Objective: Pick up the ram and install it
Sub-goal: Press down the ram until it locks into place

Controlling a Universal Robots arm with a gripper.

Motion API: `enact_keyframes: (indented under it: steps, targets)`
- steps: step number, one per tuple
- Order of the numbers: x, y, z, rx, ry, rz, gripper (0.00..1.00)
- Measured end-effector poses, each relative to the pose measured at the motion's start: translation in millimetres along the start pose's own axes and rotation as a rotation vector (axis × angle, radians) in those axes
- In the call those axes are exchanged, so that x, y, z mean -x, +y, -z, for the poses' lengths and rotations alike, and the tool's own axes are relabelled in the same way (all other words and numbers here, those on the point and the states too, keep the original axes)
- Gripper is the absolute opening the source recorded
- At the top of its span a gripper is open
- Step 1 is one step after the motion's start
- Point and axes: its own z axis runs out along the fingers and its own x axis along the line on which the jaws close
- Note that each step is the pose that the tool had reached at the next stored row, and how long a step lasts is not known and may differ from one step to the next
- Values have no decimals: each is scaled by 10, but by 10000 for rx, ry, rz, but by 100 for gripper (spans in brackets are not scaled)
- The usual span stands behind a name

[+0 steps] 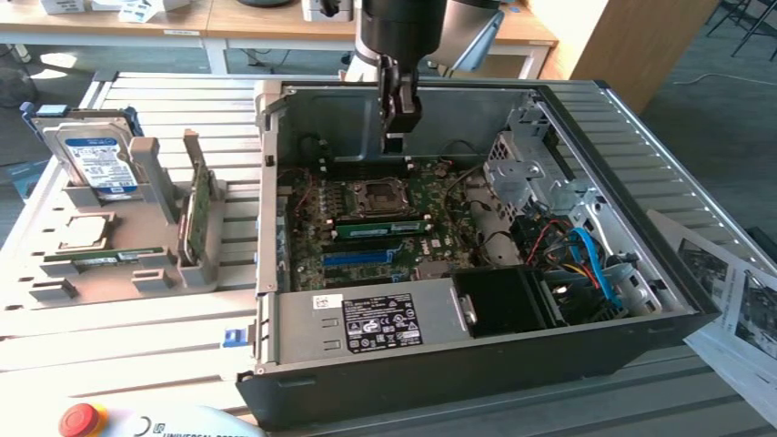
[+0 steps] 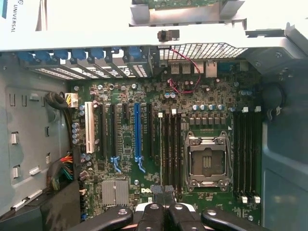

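A long green ram [image 1: 382,226] sits in a memory slot on the motherboard [image 1: 364,246], between the CPU socket [image 1: 378,194] and a blue slot [image 1: 362,259]. My gripper [image 1: 396,144] hangs well above the board near the case's back wall, its fingers shut together with nothing visible between them. In the wrist view the shut gripper [image 2: 162,190] points down over the black memory slots [image 2: 171,144] beside the CPU socket [image 2: 207,161]. A second thin green stick [image 1: 116,258] lies in the grey holder at the exterior view's left.
The open case [image 1: 486,364] has a power supply [image 1: 364,323] at the front, a drive cage [image 1: 529,173] and loose cables [image 1: 583,259]. The grey holder [image 1: 134,273] carries a hard drive [image 1: 97,159], a broader green card [image 1: 195,214] on edge and a CPU [image 1: 83,235]. Papers [image 1: 741,300] lie to the exterior view's right.
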Motion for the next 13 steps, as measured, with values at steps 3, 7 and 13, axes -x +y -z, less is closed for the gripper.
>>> enact_keyframes:
  steps: [3, 7, 13]
  targets:
    - [0, 1, -1, 10, 10, -236, 11]
    - [0, 0, -1, 27, 25, -564, 11]
    - [0, 0, -4, 53, 48, -1057, 11]
